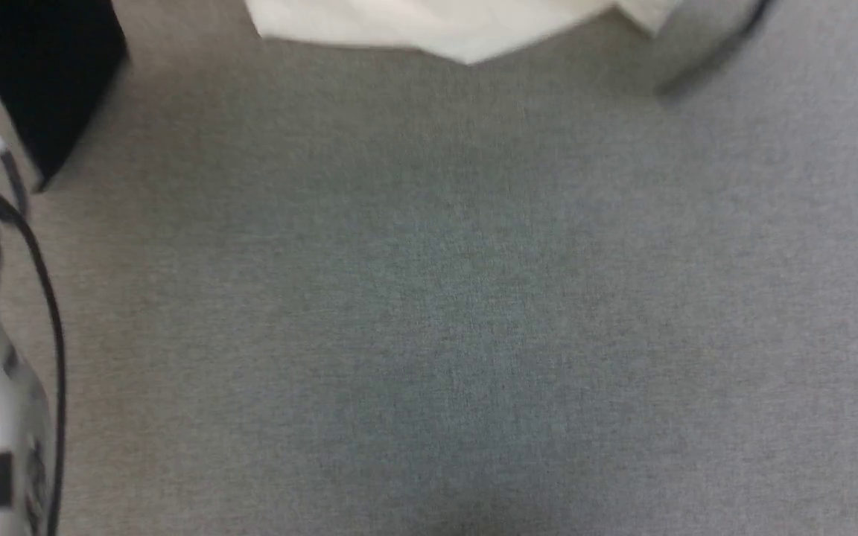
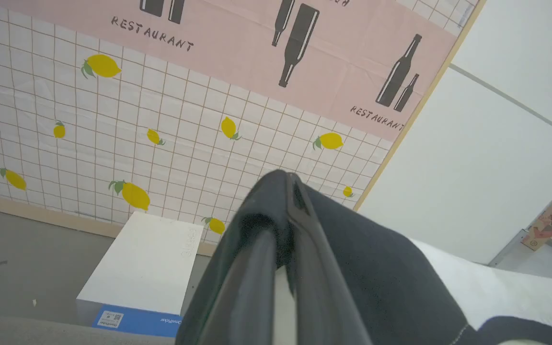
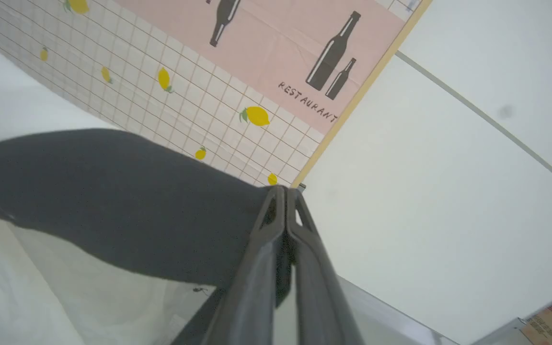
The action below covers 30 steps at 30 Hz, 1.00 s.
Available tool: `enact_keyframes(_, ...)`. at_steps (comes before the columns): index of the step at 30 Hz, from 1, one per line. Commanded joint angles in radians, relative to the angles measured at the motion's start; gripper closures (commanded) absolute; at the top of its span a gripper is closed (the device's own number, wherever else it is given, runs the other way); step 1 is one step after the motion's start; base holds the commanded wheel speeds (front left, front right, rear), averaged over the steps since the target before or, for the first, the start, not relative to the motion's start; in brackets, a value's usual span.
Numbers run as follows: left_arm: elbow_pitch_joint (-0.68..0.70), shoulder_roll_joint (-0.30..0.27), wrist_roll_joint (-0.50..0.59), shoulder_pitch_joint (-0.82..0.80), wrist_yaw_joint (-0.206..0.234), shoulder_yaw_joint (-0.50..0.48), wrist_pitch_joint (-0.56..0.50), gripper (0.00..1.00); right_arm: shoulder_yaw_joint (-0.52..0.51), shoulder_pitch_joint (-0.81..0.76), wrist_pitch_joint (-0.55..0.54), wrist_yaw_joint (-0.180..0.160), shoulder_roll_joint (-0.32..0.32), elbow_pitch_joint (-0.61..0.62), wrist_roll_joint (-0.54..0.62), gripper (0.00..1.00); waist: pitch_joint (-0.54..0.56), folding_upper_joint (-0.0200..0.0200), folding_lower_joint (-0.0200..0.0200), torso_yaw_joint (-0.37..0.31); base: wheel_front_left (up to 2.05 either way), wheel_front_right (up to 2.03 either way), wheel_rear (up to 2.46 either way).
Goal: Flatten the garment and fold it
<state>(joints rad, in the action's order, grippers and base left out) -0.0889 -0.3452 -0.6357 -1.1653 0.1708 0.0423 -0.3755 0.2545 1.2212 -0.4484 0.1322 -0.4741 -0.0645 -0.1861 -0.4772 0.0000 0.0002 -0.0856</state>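
Bench (image 1: 429,298): grey, blurred | Garment (image 1: 436,26): white edge at the head view's top, over the bench | Left end effector (image 2: 288,184): clamped on its black sleeve (image 2: 376,258) | Right end effector (image 3: 285,191): clamped on its other black sleeve (image 3: 113,201)

The garment (image 1: 436,26) is a white T-shirt with black sleeves, held up off the surface, not flat. One black sleeve is clamped in the closed left gripper (image 2: 288,182), the other in the closed right gripper (image 3: 284,190). White body fabric sags below the sleeves; its edge is blurred in the head view.
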Motion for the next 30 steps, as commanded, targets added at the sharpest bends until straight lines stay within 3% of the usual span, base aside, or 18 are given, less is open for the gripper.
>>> enact_keyframes(1, -0.022, -0.001, 0.021, -0.062, 0.006, -0.004, 0.03, 1.0, 0.02, 0.063, 0.027, -0.002, -0.003, -0.042, 0.023, 1.0, -0.122, 0.0, -0.0002, -0.038, 0.0, 0.0, 0.0)
enact_keyframes(4, -0.076, 0.012, 0.034, -0.183, 0.011, -0.018, 0.101, 1.0, 0.03, 0.197, 0.086, -0.002, 0.013, -0.138, 0.056, 1.0, -0.154, 0.0, -0.0002, -0.049, 0.0, 0.0, 0.0)
enact_keyframes(10, -0.142, 0.043, 0.024, -0.369, -0.022, -0.046, 0.249, 1.0, -0.036, 0.389, 0.231, -0.002, 0.073, -0.264, 0.16, 1.0, -0.192, 0.0, -0.0002, -0.071, 0.0, 0.0, 0.0)
enact_keyframes(16, -0.211, 0.058, 0.013, -0.416, -0.069, -0.033, 0.302, 1.0, -0.087, 0.436, 0.322, -0.002, 0.115, -0.35, 0.215, 1.0, -0.202, 0.0, -0.0002, -0.072, 0.0, 0.0, 0.0)
enact_keyframes(23, -0.28, 0.019, 0.016, -0.16, -0.143, 0.031, 0.244, 1.0, 0.037, 0.2, 0.324, -0.002, 0.061, -0.413, 0.112, 1.0, -0.157, 0.0, -0.0002, -0.032, 0.0, 0.0, 0.0)
enact_keyframes(30, -0.185, -0.033, 0.014, 0.202, -0.16, 0.089, 0.124, 1.0, 0.137, -0.13, 0.228, -0.002, -0.022, -0.292, -0.06, 1.0, -0.041, 0.0, -0.0002, 0.004, 0.0, 0.0, 0.0)
